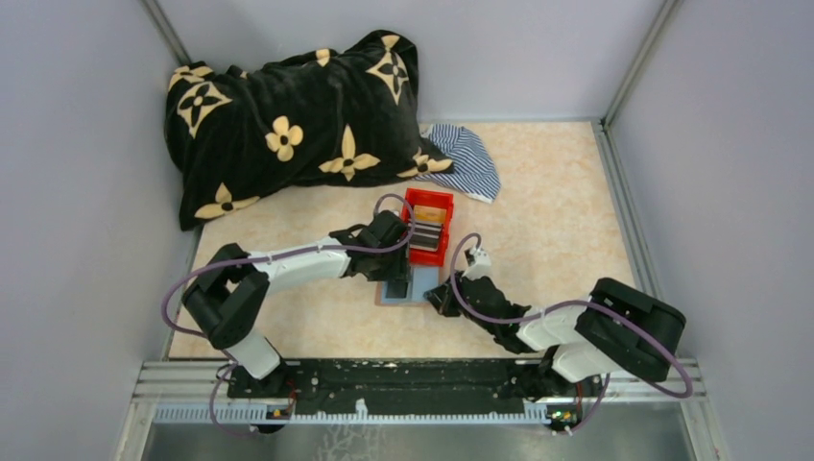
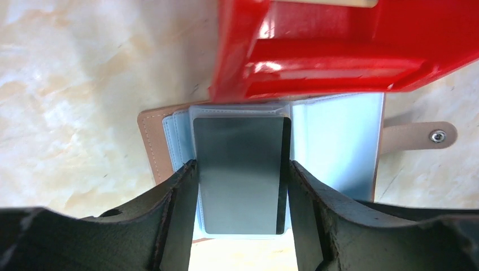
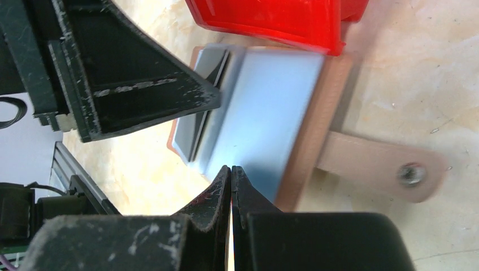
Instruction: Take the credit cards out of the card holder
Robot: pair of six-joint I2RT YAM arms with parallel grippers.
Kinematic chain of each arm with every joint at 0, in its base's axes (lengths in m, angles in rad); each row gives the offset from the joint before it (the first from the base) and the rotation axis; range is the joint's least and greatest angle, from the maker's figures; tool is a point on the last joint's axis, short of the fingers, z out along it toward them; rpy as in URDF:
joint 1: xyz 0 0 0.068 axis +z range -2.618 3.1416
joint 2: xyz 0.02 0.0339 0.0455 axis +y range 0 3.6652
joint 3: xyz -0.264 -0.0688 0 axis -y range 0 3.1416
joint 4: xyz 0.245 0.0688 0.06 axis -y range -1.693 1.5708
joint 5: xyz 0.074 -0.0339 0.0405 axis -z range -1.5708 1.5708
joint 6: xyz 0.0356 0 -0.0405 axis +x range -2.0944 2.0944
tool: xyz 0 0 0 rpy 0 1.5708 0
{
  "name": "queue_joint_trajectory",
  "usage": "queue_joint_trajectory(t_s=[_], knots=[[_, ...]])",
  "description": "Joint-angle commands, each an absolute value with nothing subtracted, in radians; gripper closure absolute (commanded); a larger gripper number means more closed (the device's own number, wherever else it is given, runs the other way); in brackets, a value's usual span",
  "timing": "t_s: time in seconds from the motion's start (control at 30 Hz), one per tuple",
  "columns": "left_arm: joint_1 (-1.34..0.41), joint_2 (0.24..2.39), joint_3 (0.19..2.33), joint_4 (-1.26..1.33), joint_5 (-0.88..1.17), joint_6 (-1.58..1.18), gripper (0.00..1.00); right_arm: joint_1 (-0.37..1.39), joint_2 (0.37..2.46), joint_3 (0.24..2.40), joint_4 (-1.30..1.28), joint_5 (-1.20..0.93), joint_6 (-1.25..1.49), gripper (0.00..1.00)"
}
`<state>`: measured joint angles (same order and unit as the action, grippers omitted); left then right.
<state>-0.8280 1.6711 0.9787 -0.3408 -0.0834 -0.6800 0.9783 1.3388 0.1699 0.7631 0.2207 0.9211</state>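
On the tabletop there is one card holder. It lies open and flat, with its grey-blue pocket panels facing up. In the top view it is directly at 6 o'clock of the one red bin, and the near side of the bin covers the far edge of the holder. One brown strap with one metal snap sticks out of the holder at 3 o'clock in the left wrist view.

One dark card sits in a pocket on the left half of the holder, with a short edge pointing to the bin. The left jaws, on the left arm, stand about half wide. One finger is at each long edge of this card and both appear to touch it, so they grip the dark card by its sides. The right jaws, on the right arm, are fully closed with nothing between them. Their tips press on the grey-blue panel at the right half of the holder.

Inside the red bin lie some credit cards: an orange-tan one at the 12 o'clock end, then grey and dark ones toward 6 o'clock. Their exact number I cannot tell.

At 11 o'clock of the bin lies one black blanket with yellow flowers, and at 1 o'clock one blue-and-white striped cloth, touching the blanket
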Motion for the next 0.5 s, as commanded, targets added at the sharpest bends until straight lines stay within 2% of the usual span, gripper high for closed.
queue_joint_trajectory(t_s=[0.0,0.2,0.33,0.47], knots=[[-0.817,1.599,0.926,-0.333,-0.091,-0.683,0.40,0.974,1.360,0.170,0.825,0.220,0.928,1.00],[-0.817,1.632,0.967,-0.317,-0.039,-0.663,0.40,0.974,1.369,0.204,0.826,0.187,0.912,1.00],[-0.818,1.661,0.978,-0.301,-0.011,-0.667,0.40,0.978,1.373,0.255,0.813,0.149,0.887,0.81],[-0.818,1.673,0.978,-0.297,-0.007,-0.668,0.41,0.982,1.410,0.302,0.798,0.133,0.868,0.79]])
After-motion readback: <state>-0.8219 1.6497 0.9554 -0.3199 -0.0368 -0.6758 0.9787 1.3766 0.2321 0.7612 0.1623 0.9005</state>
